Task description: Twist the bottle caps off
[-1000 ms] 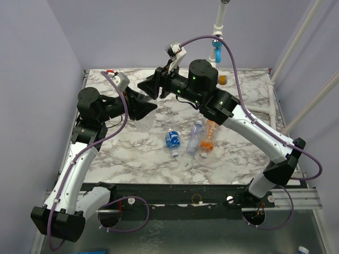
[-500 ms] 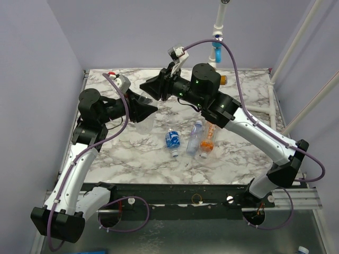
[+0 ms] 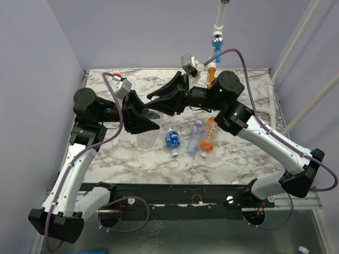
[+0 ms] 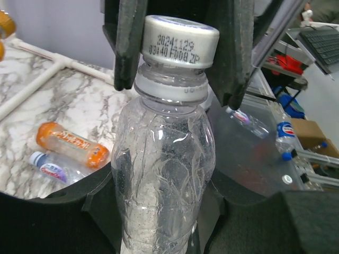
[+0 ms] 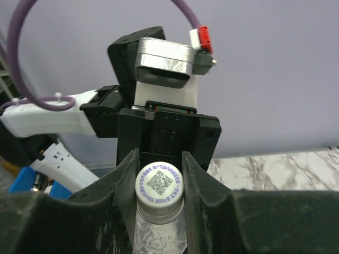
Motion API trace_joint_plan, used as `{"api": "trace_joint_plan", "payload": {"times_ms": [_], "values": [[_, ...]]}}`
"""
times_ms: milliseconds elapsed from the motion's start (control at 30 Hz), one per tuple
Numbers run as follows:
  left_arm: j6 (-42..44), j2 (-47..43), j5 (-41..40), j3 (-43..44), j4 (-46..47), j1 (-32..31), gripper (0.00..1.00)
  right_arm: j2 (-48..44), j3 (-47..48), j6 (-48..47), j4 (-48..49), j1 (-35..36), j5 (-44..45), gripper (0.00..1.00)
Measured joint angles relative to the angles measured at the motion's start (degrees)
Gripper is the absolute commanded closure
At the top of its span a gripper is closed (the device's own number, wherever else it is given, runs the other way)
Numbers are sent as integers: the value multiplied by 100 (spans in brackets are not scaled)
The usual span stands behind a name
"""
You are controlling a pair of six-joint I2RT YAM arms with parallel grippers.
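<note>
Both arms have shifted since a second ago: the right gripper [image 3: 154, 107], which then hovered up and behind the other tool, has moved slightly up and toward the table's front, and the left gripper [image 3: 144, 125] has moved a little higher and nearer the table's front. Now the left gripper is pressed around the body of a clear unlabelled plastic bottle [image 4: 161, 159], holding it upright above the grey-veined white marble table [image 3: 238, 156], with the bottle's lower part hanging out below the dark jaws in the overhead view. On its neck sits a white round screw cap [image 5: 159, 184], printed with a code on top and a date stamp on its side. The right gripper comes at it from the far side, and its two black fingers [image 5: 126, 177] pinch the cap from either side, each pad touching the rim in the right wrist view. The left wrist view shows the same, the fingers flanking the cap and the collar just beneath it. Three more bottles lie on their sides near the middle of the marble, close together: a clear bottle with a dark blue label [image 3: 171, 139], a slim bottle with a light blue label [image 3: 195, 136] just beside it, and an orange plastic bottle [image 3: 208, 138] touching the slim one.
</note>
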Motion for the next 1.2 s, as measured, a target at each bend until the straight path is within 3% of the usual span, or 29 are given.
{"api": "trace_joint_plan", "payload": {"times_ms": [133,167,200,233,300,333,367,533,733,1033,1200], "values": [[-219,-9,372,7,142,-35,89,0,0,-9,155,-11,-595,97],[-240,-9,413,11,149,-37,88,0,0,-24,162,-13,-664,89],[-256,-2,468,11,162,-39,89,0,0,-42,164,-13,-708,71],[-258,4,490,11,168,-39,89,0,2,-55,155,-13,-721,47],[-291,22,476,13,184,-39,89,-4,0,-129,120,-13,-651,12],[-308,22,446,17,181,-39,89,-4,-7,-142,98,0,-525,2],[-310,55,352,20,155,-39,89,-15,-28,-157,79,37,-256,0],[111,136,-310,4,-201,-37,89,-92,-90,-181,-20,127,1161,1],[990,-79,-1746,-155,-479,-33,92,179,695,-70,-796,127,2334,16],[1471,-103,-2594,-271,-531,-33,92,837,1338,59,-1519,133,2741,31],[1521,-103,-2662,-299,-535,-35,92,942,1338,111,-1635,133,2763,52]]}}
